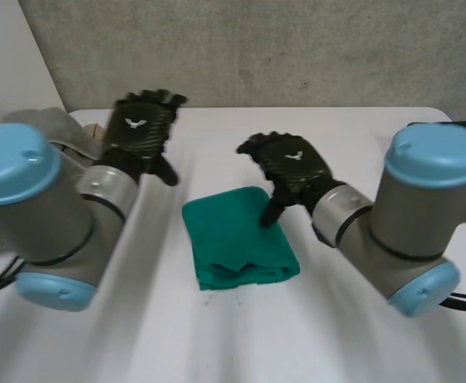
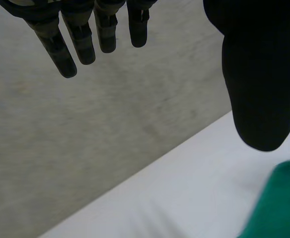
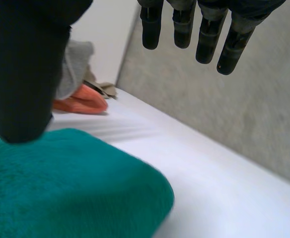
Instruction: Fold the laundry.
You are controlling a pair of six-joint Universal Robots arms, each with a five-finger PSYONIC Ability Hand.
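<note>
A teal towel (image 1: 239,239), folded into a thick, plush rectangle, lies mid-frame on the white table (image 1: 361,136). The right hand (image 1: 291,163) is relaxed and empty, its thumb over the towel's upper right. The left hand (image 1: 140,124), fingers straight, is at upper left, apart from the towel.

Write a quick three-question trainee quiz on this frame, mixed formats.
1. True or false: the left hand is gripping the green towel.
2. Multiple choice: the right hand is
A) curled tight round a towel corner
B) open above the towel, thumb pointing down toward it
C) lying flat on bare tabletop, far from the towel
3. Fill in: the pile of other laundry sits at the table's far corner on the robot's ___ side.

Key: 1 false, its fingers are straight and it is raised clear of the towel; 2 B; 3 left.
</note>
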